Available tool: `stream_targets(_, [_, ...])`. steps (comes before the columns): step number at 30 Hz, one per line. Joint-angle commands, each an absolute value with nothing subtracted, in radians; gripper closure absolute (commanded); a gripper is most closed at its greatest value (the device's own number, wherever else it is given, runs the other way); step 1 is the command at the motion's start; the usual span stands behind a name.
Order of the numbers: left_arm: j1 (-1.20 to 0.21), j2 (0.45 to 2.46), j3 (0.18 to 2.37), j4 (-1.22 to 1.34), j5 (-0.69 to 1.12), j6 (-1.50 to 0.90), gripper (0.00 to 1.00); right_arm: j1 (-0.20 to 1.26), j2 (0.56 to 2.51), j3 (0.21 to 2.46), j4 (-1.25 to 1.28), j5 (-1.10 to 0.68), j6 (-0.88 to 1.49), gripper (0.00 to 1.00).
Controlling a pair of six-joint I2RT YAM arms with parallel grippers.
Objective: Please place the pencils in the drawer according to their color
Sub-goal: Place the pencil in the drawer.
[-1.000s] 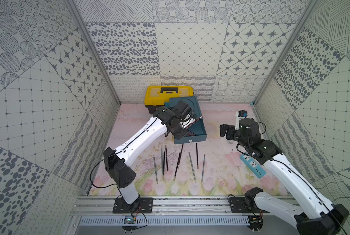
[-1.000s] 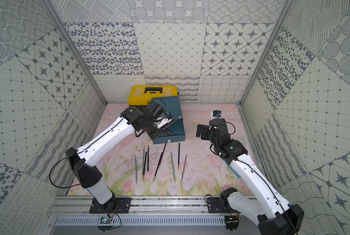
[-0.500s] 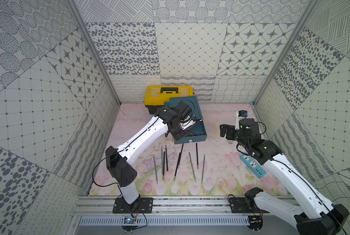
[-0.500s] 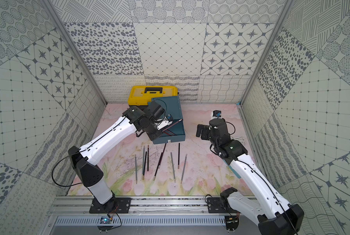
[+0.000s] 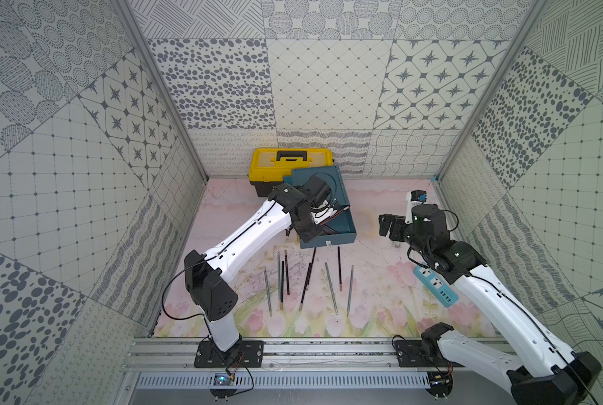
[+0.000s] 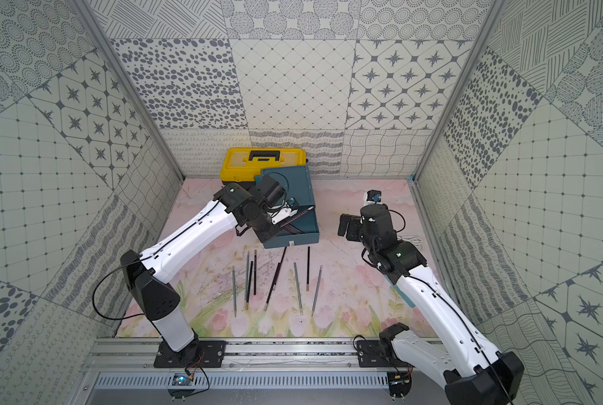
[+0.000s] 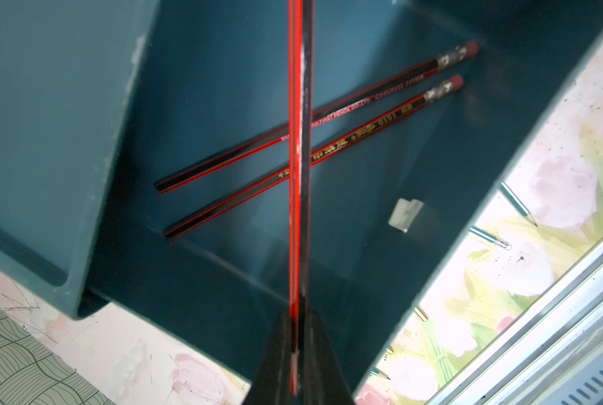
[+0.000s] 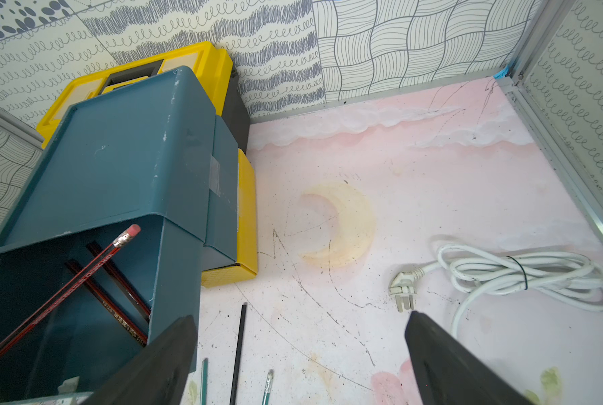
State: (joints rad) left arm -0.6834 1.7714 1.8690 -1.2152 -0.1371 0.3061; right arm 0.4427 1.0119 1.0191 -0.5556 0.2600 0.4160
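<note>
Teal plastic drawer (image 5: 340, 238) pulled open: two red-black striped pencils (image 7: 380, 92) flat inside. Left end effector (image 7: 297, 326) clamps third striped pencil (image 7: 300, 210), slanted over drawer. Right end effector (image 8: 300, 317) agape, empty.

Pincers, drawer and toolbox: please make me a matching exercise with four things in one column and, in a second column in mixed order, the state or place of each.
Column one
1. left pincer
2. right pincer
3. top drawer
4. yellow toolbox

Column two
A. behind the teal cabinet
B. pulled out, two striped pencils lying inside
C. open, holding nothing
D. shut on a red-and-black pencil

Pairs: 1-D, 2-C, 3-B, 4-A
</note>
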Motion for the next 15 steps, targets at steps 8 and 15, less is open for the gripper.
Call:
stream_targets(8, [-0.68,1.77,1.908,-1.226,-0.136,0.266,0.65,0.44,0.986,1.014,-0.508,0.276,0.427,0.01])
stream_targets(15, [-0.68,1.716,1.918,-1.179,-0.145,0.187,0.62,0.44,0.99,1.021,-0.516,0.281,0.425,0.01])
